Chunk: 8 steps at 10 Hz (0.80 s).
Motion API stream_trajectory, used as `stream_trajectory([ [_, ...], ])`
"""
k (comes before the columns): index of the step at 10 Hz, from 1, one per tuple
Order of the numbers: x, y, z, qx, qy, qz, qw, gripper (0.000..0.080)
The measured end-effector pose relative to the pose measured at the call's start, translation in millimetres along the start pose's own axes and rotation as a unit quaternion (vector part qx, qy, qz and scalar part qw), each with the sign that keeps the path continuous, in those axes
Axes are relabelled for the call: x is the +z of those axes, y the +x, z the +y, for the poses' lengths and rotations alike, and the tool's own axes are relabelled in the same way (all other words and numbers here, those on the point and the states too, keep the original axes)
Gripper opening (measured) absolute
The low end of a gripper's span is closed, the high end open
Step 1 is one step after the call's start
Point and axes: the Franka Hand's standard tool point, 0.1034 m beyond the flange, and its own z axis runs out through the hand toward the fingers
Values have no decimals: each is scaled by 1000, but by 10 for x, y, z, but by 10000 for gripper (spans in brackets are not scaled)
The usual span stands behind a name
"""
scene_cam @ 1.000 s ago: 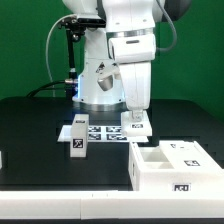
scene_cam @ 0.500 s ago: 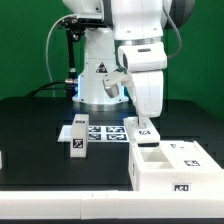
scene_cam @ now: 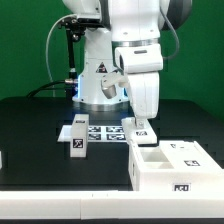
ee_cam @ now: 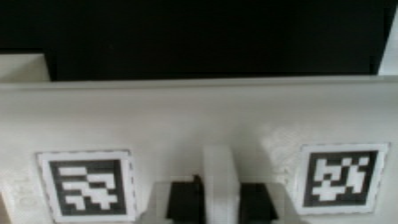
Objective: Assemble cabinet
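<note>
Cabinet panel (scene_cam: 141,127) now nearer box (scene_cam: 165,170)

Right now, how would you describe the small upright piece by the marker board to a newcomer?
Find the flat marker board in front of the robot base. At its end toward the exterior view's left stands a small white block. Unlike the flat board, it is upright, showing two tags.

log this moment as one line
step: cabinet assembly | gripper: at white panel, grip unclear | cabinet box: near panel
</note>
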Motion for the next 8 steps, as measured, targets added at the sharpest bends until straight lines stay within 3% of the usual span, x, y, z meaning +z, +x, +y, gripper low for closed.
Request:
stream_trajectory([
  [8,-25,69,100,84,-1,1,996,67],
])
